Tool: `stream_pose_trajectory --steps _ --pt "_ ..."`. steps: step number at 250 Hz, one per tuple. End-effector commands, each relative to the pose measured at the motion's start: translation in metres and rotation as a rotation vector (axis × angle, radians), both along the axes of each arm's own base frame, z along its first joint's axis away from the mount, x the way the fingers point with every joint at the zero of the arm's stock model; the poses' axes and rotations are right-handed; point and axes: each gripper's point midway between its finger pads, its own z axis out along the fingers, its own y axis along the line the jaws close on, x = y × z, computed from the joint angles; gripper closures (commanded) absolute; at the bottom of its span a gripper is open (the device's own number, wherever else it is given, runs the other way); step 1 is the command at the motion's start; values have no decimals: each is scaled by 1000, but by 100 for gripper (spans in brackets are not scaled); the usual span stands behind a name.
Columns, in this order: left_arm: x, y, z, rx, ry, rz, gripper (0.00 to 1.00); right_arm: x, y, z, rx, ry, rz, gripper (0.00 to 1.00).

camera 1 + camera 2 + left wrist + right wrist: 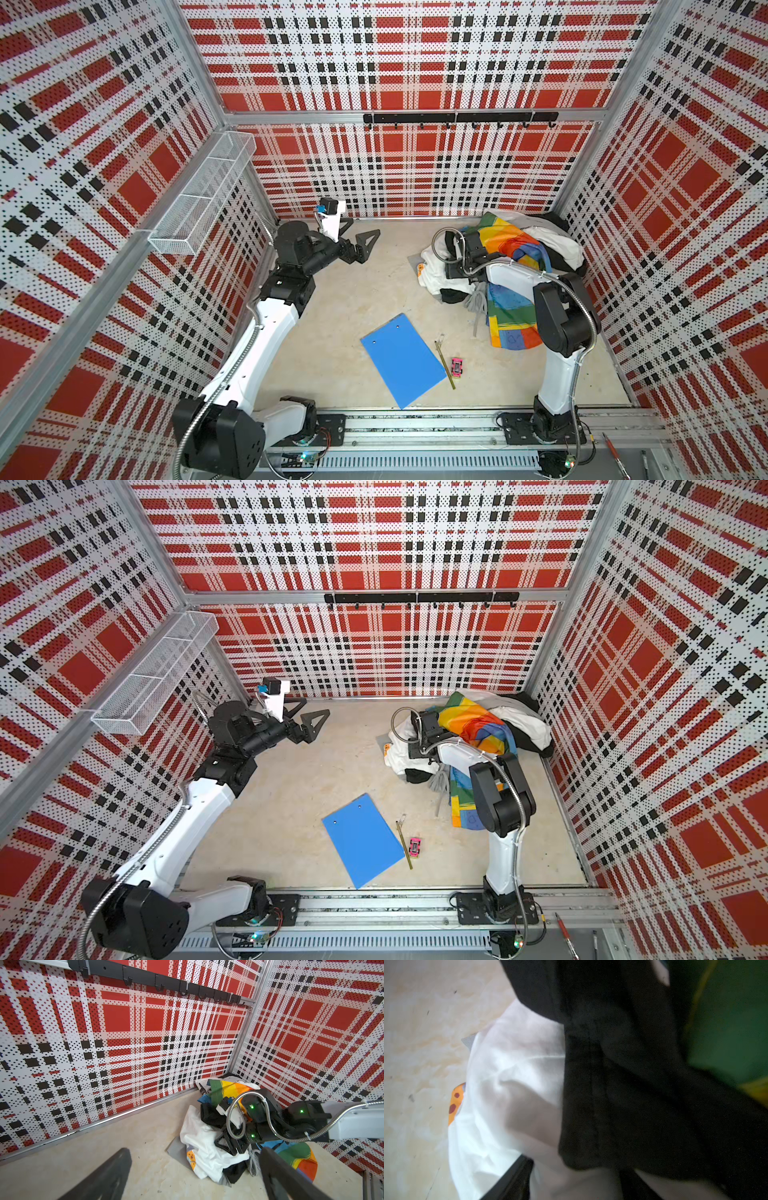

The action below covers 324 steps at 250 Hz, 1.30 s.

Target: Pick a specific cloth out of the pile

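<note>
Folds of white and black fabric half hid the right claw (228,1144), which was pressed into the pile (559,247) at its desk-centre side, its jaws partly open. It seemed to be digging for a hold. The cloth (508,319) draped over the pile's top, just beside that claw, and trailed onto the desk (353,299) in front. The left claw (362,233) hung released, jaws wide, well apart, likely keeping clear of the work.
</note>
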Motion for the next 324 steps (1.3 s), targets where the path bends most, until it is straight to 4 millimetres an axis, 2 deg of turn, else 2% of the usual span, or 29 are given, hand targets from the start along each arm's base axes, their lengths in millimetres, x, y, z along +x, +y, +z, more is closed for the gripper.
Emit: stream_pose_trajectory --steps 1,27,78,114,137,163,206,240,245,249,267,301,324 --pt "-2 -3 12 -4 -31 -8 1 7 -7 -13 21 7 -49 33" --pt "-1 -4 10 -1 -29 -7 1 3 -4 1 59 -40 -56 31" --pt "-2 -6 11 -7 -29 -24 1 -16 -14 67 108 -178 -78 26" --pt "-6 -8 13 -12 -41 -43 1 -42 -38 107 118 -271 -147 25" --pt "-11 -13 13 -14 -49 -76 1 -61 -60 120 164 -295 -199 24" --pt "-16 -19 15 -15 -60 -113 1 -80 -89 121 239 -293 -246 23" --pt "-29 -33 16 -13 -72 -204 1 -104 -141 104 177 -247 -376 20" --pt "-40 -47 13 -13 -63 -323 1 -115 -160 99 226 -257 -415 10" --pt "-42 -49 13 -12 -63 -337 1 -117 -163 98 220 -256 -426 9" --pt "-48 -59 13 -14 -62 -375 1 -118 -166 98 216 -254 -436 9" --pt "-56 -69 10 -15 -55 -434 1 -121 -178 92 187 -237 -477 9" --pt "-63 -84 4 1 -46 -471 1 -125 -193 75 110 -169 -527 8" --pt "-65 -88 3 7 -46 -476 1 -124 -196 65 74 -133 -527 0"
